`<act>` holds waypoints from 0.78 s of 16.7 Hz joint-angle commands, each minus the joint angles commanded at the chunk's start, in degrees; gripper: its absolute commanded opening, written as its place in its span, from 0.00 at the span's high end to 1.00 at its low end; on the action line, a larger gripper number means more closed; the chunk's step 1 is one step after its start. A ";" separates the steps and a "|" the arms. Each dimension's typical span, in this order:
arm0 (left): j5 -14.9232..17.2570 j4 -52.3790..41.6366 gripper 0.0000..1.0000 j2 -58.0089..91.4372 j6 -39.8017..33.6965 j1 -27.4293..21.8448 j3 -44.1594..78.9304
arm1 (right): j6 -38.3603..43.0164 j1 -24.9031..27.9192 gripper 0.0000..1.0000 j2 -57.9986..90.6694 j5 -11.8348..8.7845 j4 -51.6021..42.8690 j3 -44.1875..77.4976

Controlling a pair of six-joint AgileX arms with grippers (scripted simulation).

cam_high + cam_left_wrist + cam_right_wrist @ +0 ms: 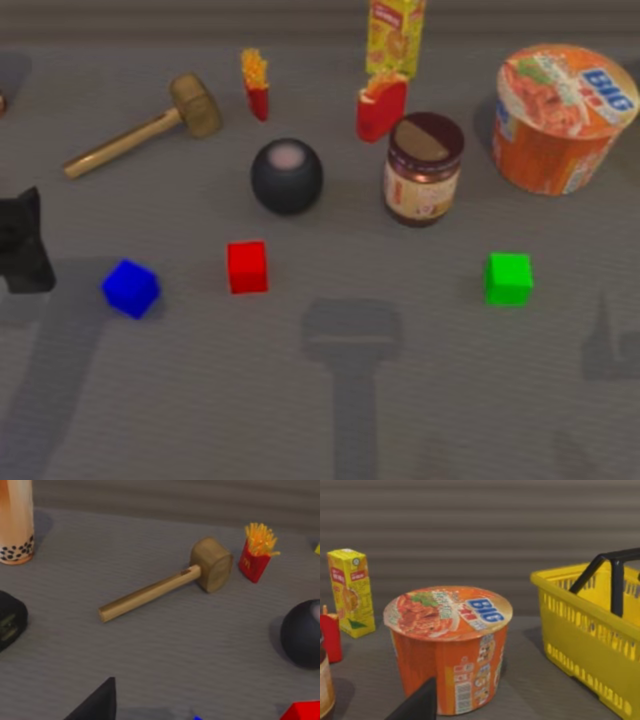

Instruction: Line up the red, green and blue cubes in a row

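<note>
Top view: blue cube point(130, 288) sitting at 9 o'clock, red cube point(247, 267) beside it, green cube point(508, 278) at 3 o'clock; I'm seeing left pincer point(22, 243) at bench's left edge, can't tell its fingers' state.

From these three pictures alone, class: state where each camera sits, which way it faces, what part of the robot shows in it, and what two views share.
Top view: above the table, looking down on the blue cube, red cube and green cube; the left tool shows at the left edge.
Left wrist view: low on the left arm, facing the wooden mallet; a dark tip of its own tool shows.
Right wrist view: low on the right arm, facing the noodle cup and yellow basket; a dark tip shows.
Shared: mallet, top and left wrist; noodle cup, top and right wrist.
</note>
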 joint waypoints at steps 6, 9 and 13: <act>0.10 -20.14 0.00 40.70 -9.18 -7.63 29.43 | 0.00 0.00 0.00 0.00 0.00 0.00 0.00; 0.32 -29.67 0.00 58.62 -13.49 -11.37 43.07 | 0.00 0.00 0.00 0.00 0.00 0.00 0.00; 0.47 -39.83 0.00 77.32 -18.29 -15.55 58.96 | 0.00 0.00 0.00 0.00 0.00 0.00 0.00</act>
